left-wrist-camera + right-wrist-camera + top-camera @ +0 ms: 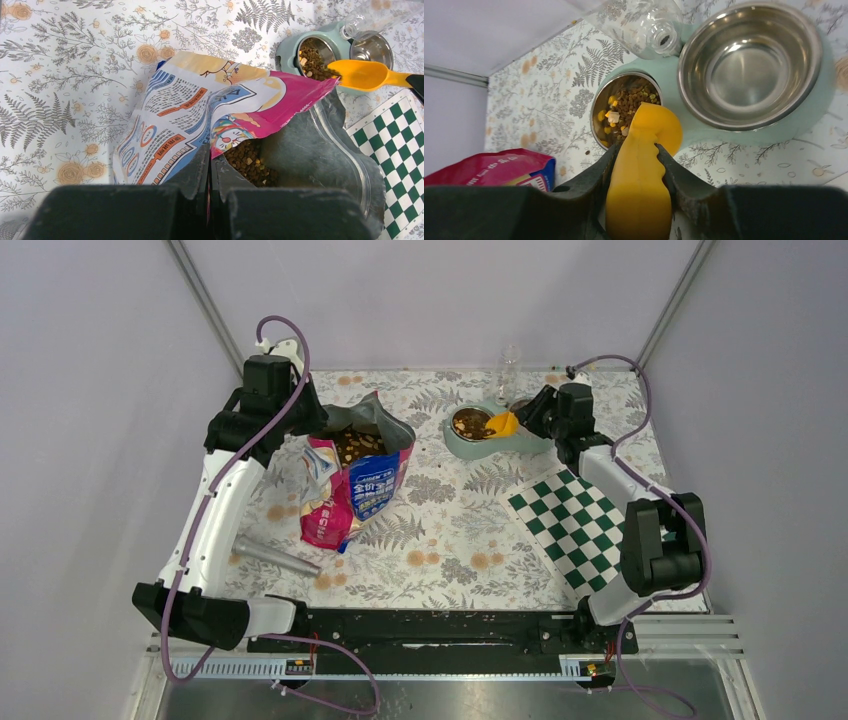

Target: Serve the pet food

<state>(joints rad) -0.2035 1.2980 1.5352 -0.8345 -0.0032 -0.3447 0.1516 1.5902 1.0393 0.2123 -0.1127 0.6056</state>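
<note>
Floral cloth is covering the tabletop [450, 530], and pale bare walls are closing it in on three sides. Near the far edge, the right gripper [636, 160] is clamping the handle of the orange scoop [644, 125], whose mouth is tipping over the filled bowl of the mint feeder [704, 135]. Some of the pet food [626, 102] is lying in that bowl, and more is sitting inside the bag [355, 490] toward the left edge.

The left gripper [209, 175] is pinching the bag's rim with its jaws pressed together. Drawing the scoop away before it is empty is risking pellets scattering over the cloth; it seems emptied, though its hollow is facing away. A tug on the rim could be toppling the bag.

A checkered mat [575, 525] is lying by the right edge, and a metal cylinder [275, 558] is lying near the front-left corner.
</note>
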